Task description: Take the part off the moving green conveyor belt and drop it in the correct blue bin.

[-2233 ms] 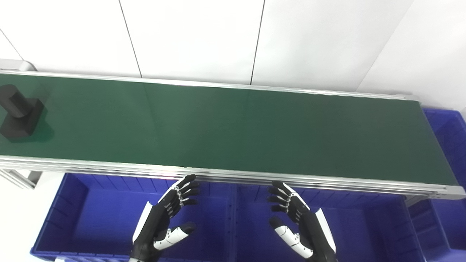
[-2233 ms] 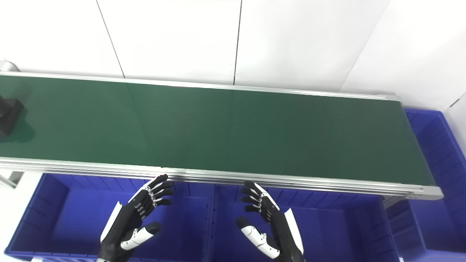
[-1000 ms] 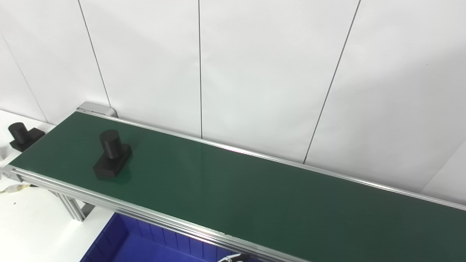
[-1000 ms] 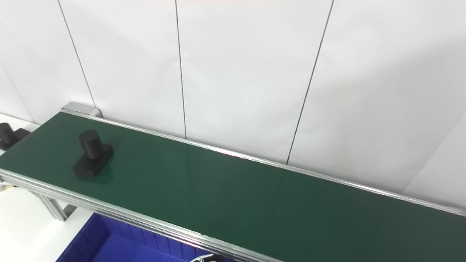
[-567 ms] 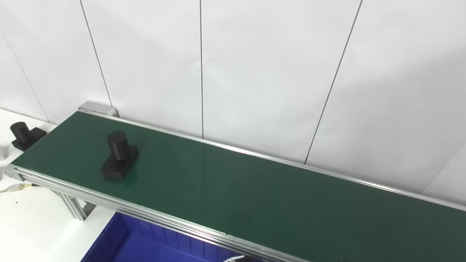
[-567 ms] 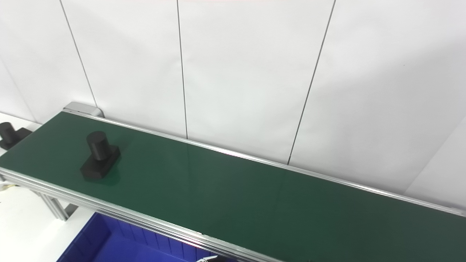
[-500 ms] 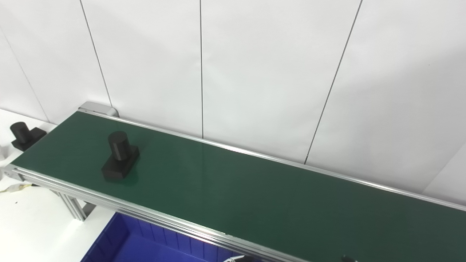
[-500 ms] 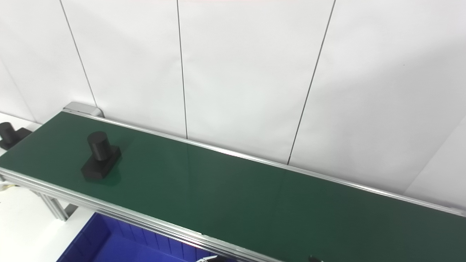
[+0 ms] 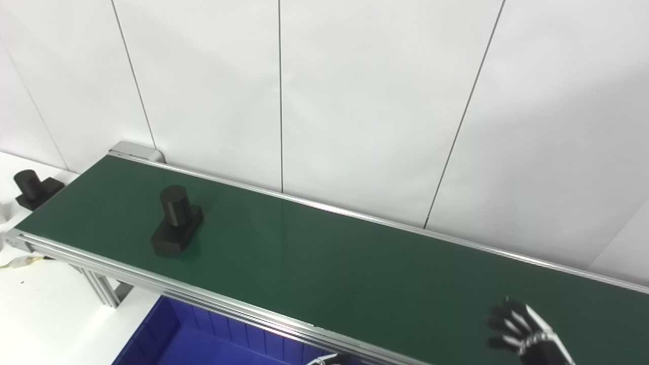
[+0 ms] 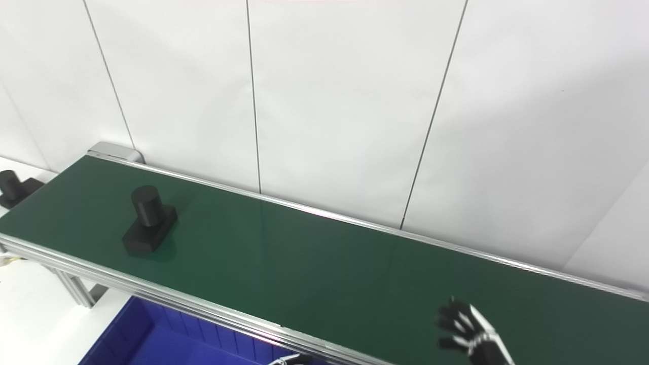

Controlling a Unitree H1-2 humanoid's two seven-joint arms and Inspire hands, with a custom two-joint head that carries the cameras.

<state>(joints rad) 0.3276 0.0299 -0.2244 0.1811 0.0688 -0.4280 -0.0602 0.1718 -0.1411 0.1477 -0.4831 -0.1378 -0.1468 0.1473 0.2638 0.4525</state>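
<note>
Looking down the line, we noted these things:
Conveyor belt (image 9: 355,274): we saw a long green band in a silver frame, running from upper left to lower right in front of a white panelled wall (image 9: 355,101).
Black part (image 9: 176,219): we found it standing upright on the belt near the left end, a short cylinder on a flat block base, closer to the near rail than the far one.
Second black part (image 9: 34,187): we saw another piece of the same shape off the belt, on the white table (image 9: 45,314) just past the belt's left end.
Blue bin (image 9: 203,339): we could see only a corner of it, below the near rail at the bottom edge.
Right hand (image 9: 527,332): we saw it over the belt at the lower right, fingers spread apart and holding nothing, well apart from the black part.
Left hand (image 9: 327,359): we caught only a sliver of it at the bottom edge below the near rail, and we could not tell how its fingers stood.
Part and hands: we saw neither hand touching the black part.
</note>
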